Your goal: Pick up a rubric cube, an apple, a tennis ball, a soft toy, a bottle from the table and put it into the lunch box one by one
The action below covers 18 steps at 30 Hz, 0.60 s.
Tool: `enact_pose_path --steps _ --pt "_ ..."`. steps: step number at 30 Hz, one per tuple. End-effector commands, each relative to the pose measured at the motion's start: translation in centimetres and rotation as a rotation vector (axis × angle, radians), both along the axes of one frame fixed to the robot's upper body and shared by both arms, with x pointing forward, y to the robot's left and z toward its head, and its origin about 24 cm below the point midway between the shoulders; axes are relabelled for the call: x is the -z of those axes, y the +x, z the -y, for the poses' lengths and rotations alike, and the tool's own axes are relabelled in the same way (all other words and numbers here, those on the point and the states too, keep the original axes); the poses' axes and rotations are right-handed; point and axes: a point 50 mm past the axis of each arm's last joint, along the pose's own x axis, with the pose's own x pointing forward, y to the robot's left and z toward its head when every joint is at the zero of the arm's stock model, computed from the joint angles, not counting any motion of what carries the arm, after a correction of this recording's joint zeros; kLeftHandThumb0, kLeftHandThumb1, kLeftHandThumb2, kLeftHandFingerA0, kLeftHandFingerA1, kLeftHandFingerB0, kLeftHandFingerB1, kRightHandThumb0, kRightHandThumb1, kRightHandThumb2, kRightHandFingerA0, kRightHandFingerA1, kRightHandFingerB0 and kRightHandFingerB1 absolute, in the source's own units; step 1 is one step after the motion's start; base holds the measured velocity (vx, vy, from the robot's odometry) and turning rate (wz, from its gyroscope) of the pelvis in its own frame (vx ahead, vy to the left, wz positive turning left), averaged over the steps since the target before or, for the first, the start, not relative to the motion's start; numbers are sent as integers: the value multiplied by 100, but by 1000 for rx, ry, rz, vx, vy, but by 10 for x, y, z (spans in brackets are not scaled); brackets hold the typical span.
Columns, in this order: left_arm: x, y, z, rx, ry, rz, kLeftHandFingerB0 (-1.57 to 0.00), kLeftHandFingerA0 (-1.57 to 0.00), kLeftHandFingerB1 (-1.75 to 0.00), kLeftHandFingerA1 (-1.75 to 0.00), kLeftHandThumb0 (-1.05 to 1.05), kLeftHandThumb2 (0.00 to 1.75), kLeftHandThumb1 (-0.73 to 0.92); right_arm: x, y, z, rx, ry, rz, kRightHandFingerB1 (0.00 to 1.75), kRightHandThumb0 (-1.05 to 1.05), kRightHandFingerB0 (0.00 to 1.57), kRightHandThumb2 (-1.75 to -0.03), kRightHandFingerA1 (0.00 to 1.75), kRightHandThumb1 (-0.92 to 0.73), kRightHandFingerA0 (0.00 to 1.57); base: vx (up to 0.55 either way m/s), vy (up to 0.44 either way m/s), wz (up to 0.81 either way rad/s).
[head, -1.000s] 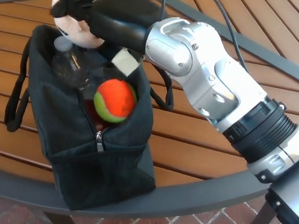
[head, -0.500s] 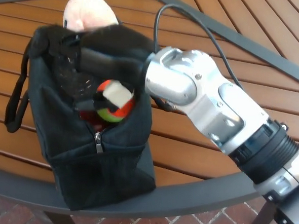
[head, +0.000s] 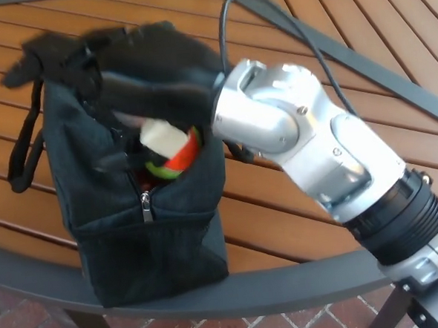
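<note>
The right arm comes in from the lower right corner and slants up toward the upper left. Its black ribbed collar (head: 400,223) sits low, and above it the silver wrist housing (head: 284,126) bends into the black right robot hand (head: 135,76). That robot hand is motion-blurred, so its fingers cannot be read. A black cable (head: 270,23) loops over the wrist. The left arm does not show.
</note>
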Motion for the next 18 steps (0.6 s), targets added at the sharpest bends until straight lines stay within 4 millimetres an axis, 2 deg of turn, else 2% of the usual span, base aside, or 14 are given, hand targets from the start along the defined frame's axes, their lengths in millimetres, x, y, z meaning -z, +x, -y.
enact_pose_path --steps 1,4,5,7,8,9,10,11,12,13,15,17,18 --pt "-1 -2 -5 58 28 4 -95 -103 -97 -116 6 108 48 -37 -12 -6 -71 81 -25 93 -46 69 -63 109 -62 59 0 0 0" --pt "0 -2 -6 91 47 -5 -95 -104 -94 -112 2 103 49 -55 -17 -8 -92 120 -20 88 -45 67 -63 111 -63 60 0 0 0" --pt "0 -3 -6 94 49 -9 -94 -101 -94 -112 4 101 51 -67 -19 -7 -98 142 -11 84 -46 67 -61 119 -62 62 0 0 0" --pt "0 -4 -4 77 41 -10 -94 -101 -94 -112 4 101 51 -75 -20 -6 -97 152 -3 84 -46 67 -61 119 -62 62 0 0 0" --pt "1 -3 -4 74 38 -11 -95 -100 -95 -113 7 100 50 -86 -20 -2 -92 175 11 89 -38 62 -79 141 -55 60 0 0 0" --pt "1 -3 -4 75 38 -12 -95 -100 -95 -113 7 100 50 -93 -20 2 -89 191 19 89 -38 62 -79 141 -55 60 0 0 0" --pt "1 -2 -2 58 20 -7 -94 -101 -97 -114 7 102 51 -107 -19 11 -63 198 23 84 -41 61 -72 130 -61 58 0 0 0" --pt "1 -1 0 53 18 -5 -95 -103 -97 -115 6 103 49 -114 -15 21 -40 203 22 76 -38 60 -67 107 -60 55 0 0 0" --pt "1 0 0 50 18 -4 -95 -103 -97 -115 6 103 49 -119 -13 29 -25 208 21 76 -38 60 -67 107 -60 55 0 0 0" --pt "1 1 1 46 20 -2 -96 -104 -98 -118 6 105 51 -126 -11 44 6 210 26 63 -42 58 -58 89 -66 58 0 0 0" --pt "2 1 2 41 20 1 -96 -105 -99 -118 6 106 51 -135 -9 70 55 207 36 60 -43 56 -59 83 -64 57 0 0 0" --pt "2 2 2 42 19 1 -96 -105 -99 -118 6 106 51 -136 -8 79 69 206 40 60 -43 56 -59 83 -64 57 0 0 0" --pt "2 1 3 29 -5 14 -94 -105 -99 -118 6 107 51 -139 -7 123 194 180 11 46 -53 47 -61 72 -69 49 0 0 0"
